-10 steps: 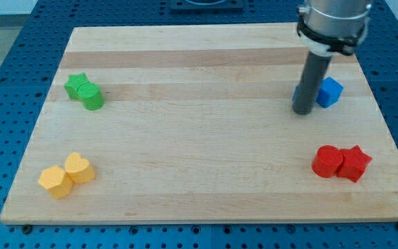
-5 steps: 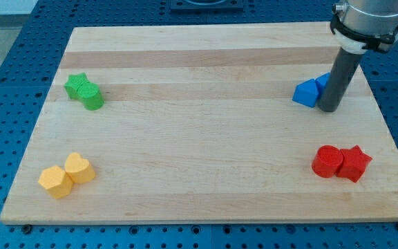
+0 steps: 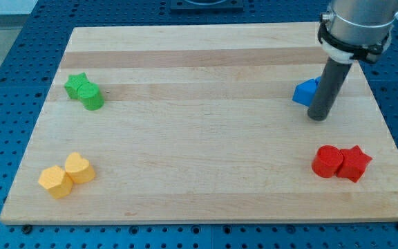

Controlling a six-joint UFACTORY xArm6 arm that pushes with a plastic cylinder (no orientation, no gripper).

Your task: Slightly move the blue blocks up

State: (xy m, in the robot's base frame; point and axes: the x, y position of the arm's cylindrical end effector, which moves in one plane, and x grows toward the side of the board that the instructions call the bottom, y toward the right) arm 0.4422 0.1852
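A blue block (image 3: 304, 92) lies near the board's right edge, in the upper half. Its left part shows a pointed, triangle-like shape. The dark rod stands in front of its right side and hides whatever blue lies behind it. My tip (image 3: 318, 117) rests on the board just below and to the right of the visible blue block, touching or nearly touching it.
A red cylinder (image 3: 327, 161) and red star (image 3: 355, 163) sit together at the lower right. A green star (image 3: 75, 84) and green cylinder (image 3: 91, 97) sit at the upper left. A yellow hexagon (image 3: 54, 181) and yellow heart (image 3: 79, 168) sit at the lower left. The wooden board (image 3: 199, 138) lies on a blue pegboard.
The rod swung from the left of the blue blocks to their right, then came back a little left and down. The blue blocks look much where they were.
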